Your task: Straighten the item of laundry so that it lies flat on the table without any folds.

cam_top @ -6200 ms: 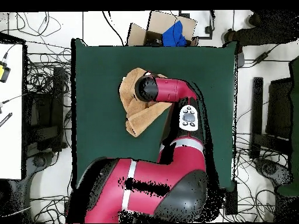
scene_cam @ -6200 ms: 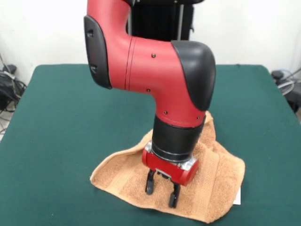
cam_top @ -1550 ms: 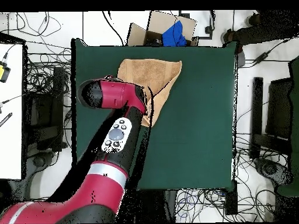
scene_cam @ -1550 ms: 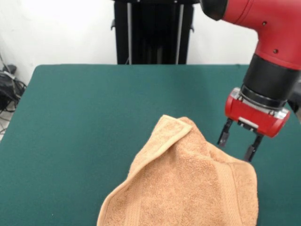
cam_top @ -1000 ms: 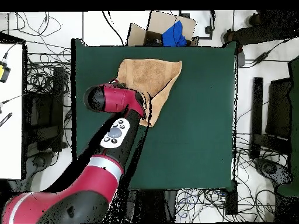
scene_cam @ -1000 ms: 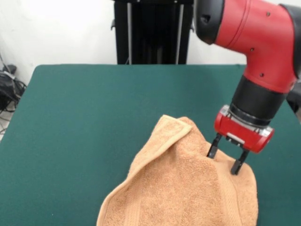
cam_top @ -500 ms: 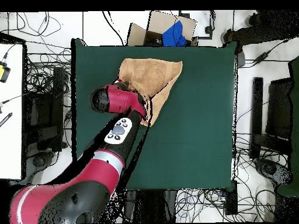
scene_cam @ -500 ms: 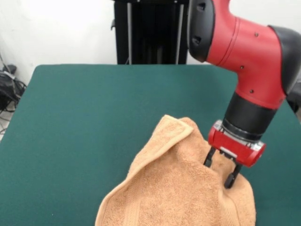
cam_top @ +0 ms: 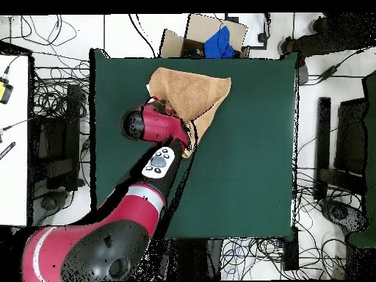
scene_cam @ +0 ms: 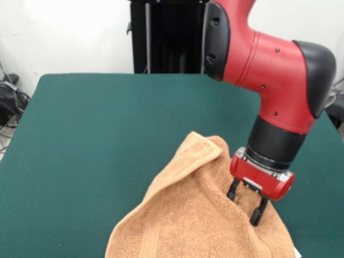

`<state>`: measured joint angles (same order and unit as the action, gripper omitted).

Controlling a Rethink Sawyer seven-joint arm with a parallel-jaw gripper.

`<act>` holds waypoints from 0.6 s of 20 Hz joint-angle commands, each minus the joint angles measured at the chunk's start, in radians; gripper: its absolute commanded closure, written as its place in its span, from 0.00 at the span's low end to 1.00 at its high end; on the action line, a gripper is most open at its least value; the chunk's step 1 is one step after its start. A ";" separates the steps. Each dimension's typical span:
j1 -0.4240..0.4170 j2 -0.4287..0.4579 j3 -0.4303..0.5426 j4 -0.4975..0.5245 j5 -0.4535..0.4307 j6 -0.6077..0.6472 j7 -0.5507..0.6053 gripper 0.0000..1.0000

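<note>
The item of laundry (scene_cam: 188, 215), a peach-orange terry towel, lies bunched on the green table (scene_cam: 102, 123) at the lower right of the front view. One corner is folded over at its top, and a ridge runs down its right side. My gripper (scene_cam: 244, 206) is open, its two black fingers spread and pressing into that ridge. A sliver of white tag (scene_cam: 296, 252) shows at the towel's bottom right. From overhead, the towel (cam_top: 194, 88) sits near the table's (cam_top: 250, 147) top edge, and the arm's wrist covers its left part and the gripper.
A cardboard box (cam_top: 209, 37) holding something blue stands just beyond the table's top edge in the overhead view. Cables lie on the floor all round the table. In the front view the towel runs out of the picture at the bottom.
My gripper has come down and to the left in the front view, from beside the towel onto its right ridge. The towel's right side has been pushed slightly.
</note>
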<state>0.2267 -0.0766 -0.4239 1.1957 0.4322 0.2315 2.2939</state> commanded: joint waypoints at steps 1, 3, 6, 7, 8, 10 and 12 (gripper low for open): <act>-0.056 0.051 0.220 0.078 0.047 -0.044 0.182 0.00; -0.055 0.045 0.243 0.092 0.051 -0.033 0.187 0.00; -0.065 0.036 0.287 0.115 0.051 -0.045 0.188 0.00; -0.068 0.034 0.303 0.123 0.050 -0.053 0.188 0.00; -0.069 0.034 0.310 0.126 0.051 -0.056 0.191 0.00; -0.076 0.032 0.340 0.137 0.052 -0.063 0.192 0.00; -0.073 0.033 0.357 0.144 0.059 -0.069 0.205 0.00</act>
<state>0.1599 -0.1257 -0.3263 1.2321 0.4357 0.2259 2.2937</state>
